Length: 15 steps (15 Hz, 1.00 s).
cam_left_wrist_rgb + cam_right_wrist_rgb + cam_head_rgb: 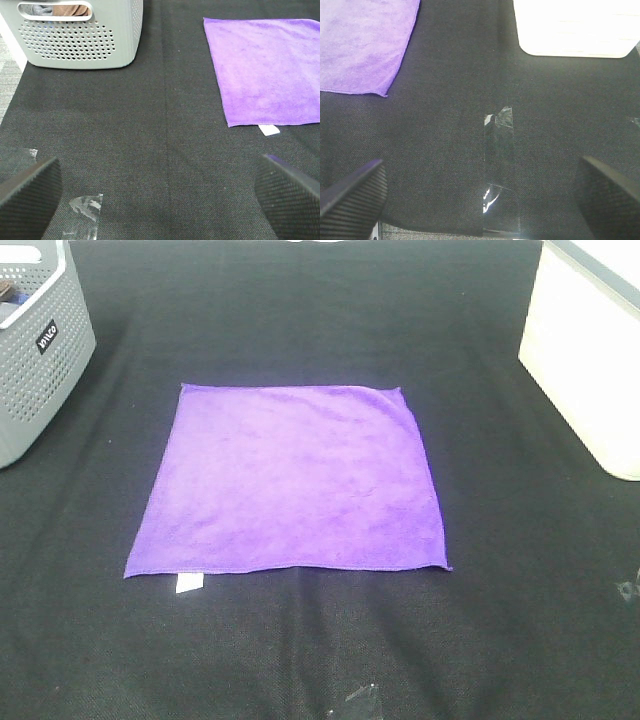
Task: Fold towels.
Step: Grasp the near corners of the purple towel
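black ribbed pads — left gripper [160, 192] and right gripper [480, 195] alike, rounded tips

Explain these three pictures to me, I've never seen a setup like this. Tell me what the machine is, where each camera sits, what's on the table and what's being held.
This is a robot with two arms, each ending in a gripper. One picture is taken from high above; neither arm shows in it. The other two come from cameras on the arms' wrists, looking past the left gripper and right gripper; the dark ribbed shapes at the edges are their fingers. Both are open and hold nothing.

On the black table a purple towel lies flat, not yet folded, with a small white tag at one corner. A grey basket stands to the left, a white bin to the right. Bits of clear tape stick to the table.
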{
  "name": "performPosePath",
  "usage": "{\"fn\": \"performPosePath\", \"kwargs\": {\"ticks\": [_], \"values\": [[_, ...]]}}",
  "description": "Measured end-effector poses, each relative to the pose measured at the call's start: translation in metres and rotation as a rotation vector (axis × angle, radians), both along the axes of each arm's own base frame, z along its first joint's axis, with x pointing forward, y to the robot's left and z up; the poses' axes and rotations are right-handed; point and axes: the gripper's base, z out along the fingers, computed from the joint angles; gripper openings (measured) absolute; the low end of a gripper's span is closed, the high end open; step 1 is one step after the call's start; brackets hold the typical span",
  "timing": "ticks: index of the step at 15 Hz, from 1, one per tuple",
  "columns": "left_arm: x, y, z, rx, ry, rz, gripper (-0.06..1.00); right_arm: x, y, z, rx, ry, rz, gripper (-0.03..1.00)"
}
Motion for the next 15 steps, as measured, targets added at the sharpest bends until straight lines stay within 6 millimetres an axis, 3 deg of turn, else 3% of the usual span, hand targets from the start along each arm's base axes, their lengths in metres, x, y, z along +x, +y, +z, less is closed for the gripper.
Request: {"fn": "performPosePath", "kwargs": {"ticks": [15], "values": [[0.0, 0.0, 0.0, 0.0, 0.0, 0.0, 0.99, 0.0, 0.0, 0.0, 0.005, 0.0, -0.003, 0.96]]}}
